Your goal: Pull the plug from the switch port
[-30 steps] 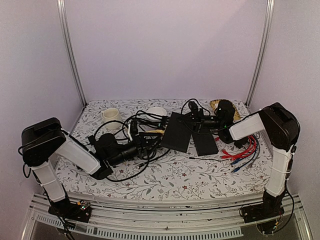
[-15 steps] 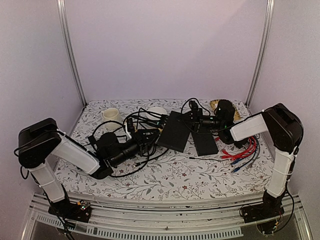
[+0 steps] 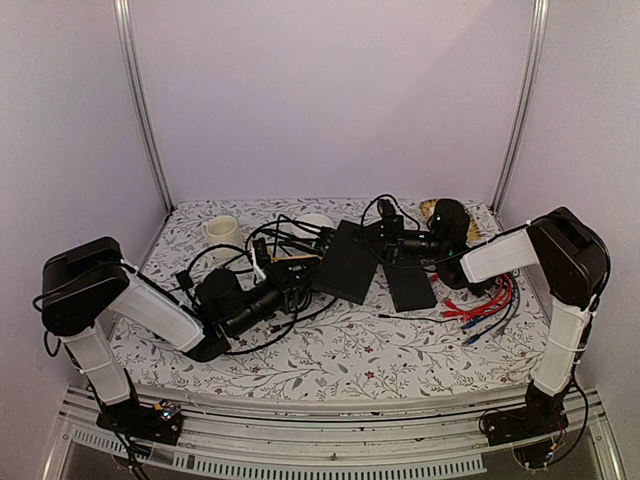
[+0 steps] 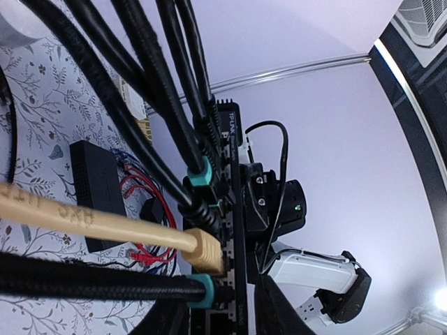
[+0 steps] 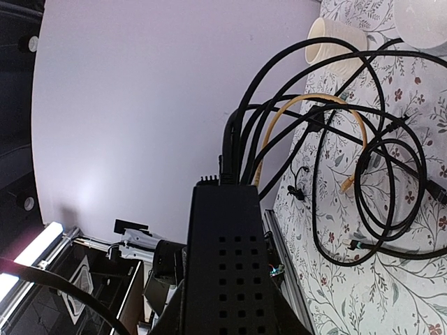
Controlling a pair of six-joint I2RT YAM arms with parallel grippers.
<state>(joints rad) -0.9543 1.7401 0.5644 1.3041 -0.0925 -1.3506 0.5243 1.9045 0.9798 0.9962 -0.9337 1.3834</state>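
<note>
Floral cloth covers the table (image 3: 400, 350) inside a pale lilac booth, and the switch (image 3: 347, 262) is held up above the middle of it, askew, just beside a shorter black box (image 3: 410, 287). Its ported edge faces left into a tangle of black cables (image 3: 240, 345). The right gripper (image 3: 392, 236) sits at the switch's far end and looks to be pinching it. Its fingers are hidden, but the box runs straight out from under the right wrist camera. The left gripper (image 3: 293, 283) is at the port row; it is partly open. Seen there are teal boots (image 4: 202, 173) on black leads and a tan plug (image 4: 204, 251) on a tan cable. The switch is probably light, rigid and smooth-sided, so it could twist in the right gripper unless braced. The plugs are small hard plastic (likely latched by a tab), and the leads look stiff and springy. The best hold is on the plug body or boot, not the cord. The pull should run straight along the port's axis, so neighbouring cables are not dragged.
</note>
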